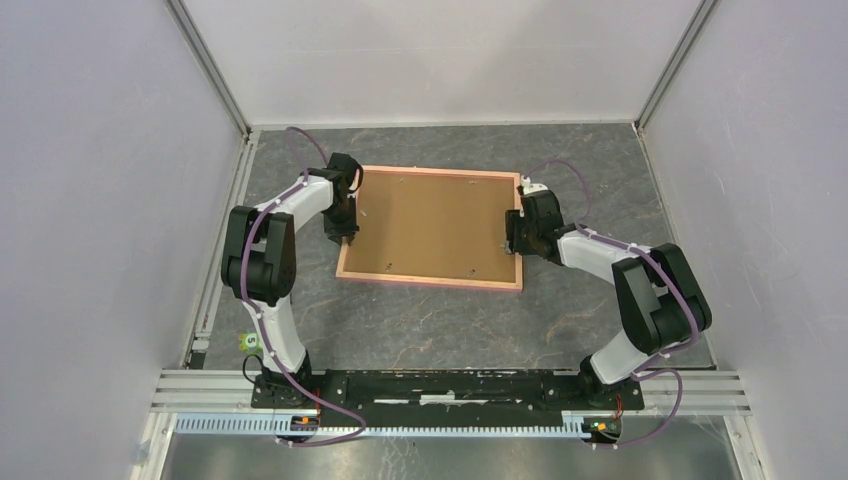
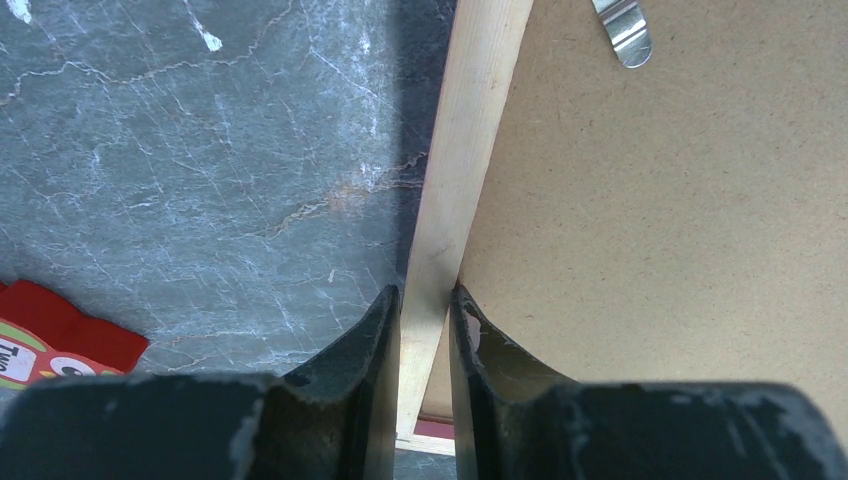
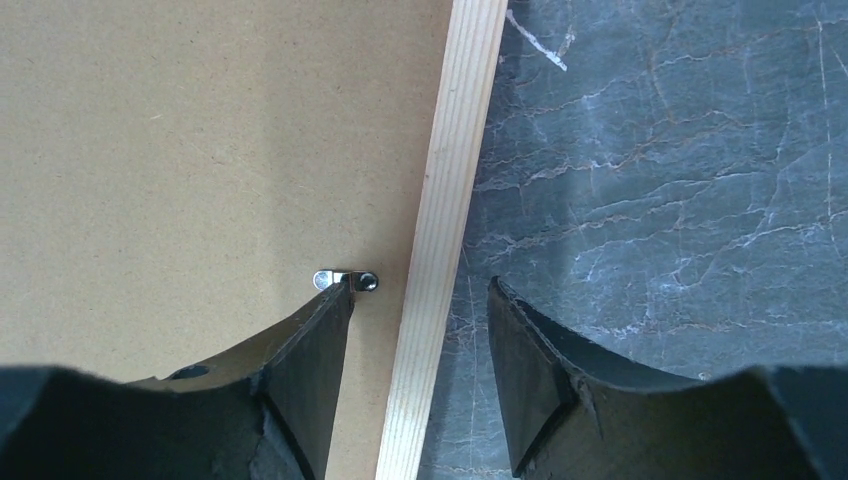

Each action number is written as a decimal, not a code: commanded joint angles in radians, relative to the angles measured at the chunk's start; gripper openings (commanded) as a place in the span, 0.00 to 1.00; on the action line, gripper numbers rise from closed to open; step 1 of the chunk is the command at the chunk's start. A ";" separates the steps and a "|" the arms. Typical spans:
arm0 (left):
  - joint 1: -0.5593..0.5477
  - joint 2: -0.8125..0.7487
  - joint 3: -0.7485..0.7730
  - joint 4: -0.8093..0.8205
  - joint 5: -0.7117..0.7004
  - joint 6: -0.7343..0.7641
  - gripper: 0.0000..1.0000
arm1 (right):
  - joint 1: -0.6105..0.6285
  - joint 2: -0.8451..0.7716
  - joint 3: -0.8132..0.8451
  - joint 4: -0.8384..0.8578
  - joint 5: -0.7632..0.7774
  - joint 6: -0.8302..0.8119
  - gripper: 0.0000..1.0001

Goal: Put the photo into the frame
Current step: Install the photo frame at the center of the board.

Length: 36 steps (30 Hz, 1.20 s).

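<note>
The frame [image 1: 430, 280] is flat on the counter [image 1: 430, 335], left jaws pinching its left edge. Right jaws are spread wide around the right edge.

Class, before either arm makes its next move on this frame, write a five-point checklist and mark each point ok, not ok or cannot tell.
1. Left tool gripping the frame: ok, both fingers press its left rail.
2. Right tool gripping the right rail: not ok, it straddles the rail with gaps on both sides.
3. Backing board seated inside the frame: ok, it lies within the rails.
4. Metal clip by the right tool locked: cannot tell.
5. Photo under the board: cannot tell, no print shows in any view.
</note>
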State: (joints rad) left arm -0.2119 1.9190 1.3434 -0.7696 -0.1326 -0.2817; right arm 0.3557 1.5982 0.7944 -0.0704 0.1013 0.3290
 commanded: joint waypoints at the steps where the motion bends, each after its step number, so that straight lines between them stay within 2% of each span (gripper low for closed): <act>1: -0.007 0.010 0.011 0.001 -0.024 0.038 0.02 | -0.009 0.004 0.042 -0.049 -0.014 0.021 0.61; 9: -0.009 0.010 0.014 0.002 -0.012 0.033 0.02 | -0.007 -0.013 0.059 -0.051 -0.040 0.165 0.71; 14: -0.014 0.002 0.012 0.001 -0.013 0.035 0.02 | -0.008 0.029 0.111 -0.122 0.035 0.302 0.73; 19: -0.015 0.000 0.012 0.002 -0.009 0.033 0.02 | -0.005 0.067 0.152 -0.187 0.086 0.348 0.72; 28: -0.017 -0.003 0.013 0.001 -0.015 0.030 0.02 | 0.018 0.102 0.165 -0.228 0.101 0.303 0.68; 36: -0.017 -0.007 0.012 0.001 -0.022 0.030 0.02 | 0.035 0.099 0.137 -0.248 0.067 0.241 0.58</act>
State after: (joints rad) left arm -0.2207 1.9190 1.3437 -0.7696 -0.1406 -0.2817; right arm 0.3752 1.6878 0.9386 -0.2604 0.1699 0.6220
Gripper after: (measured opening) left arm 0.274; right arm 0.611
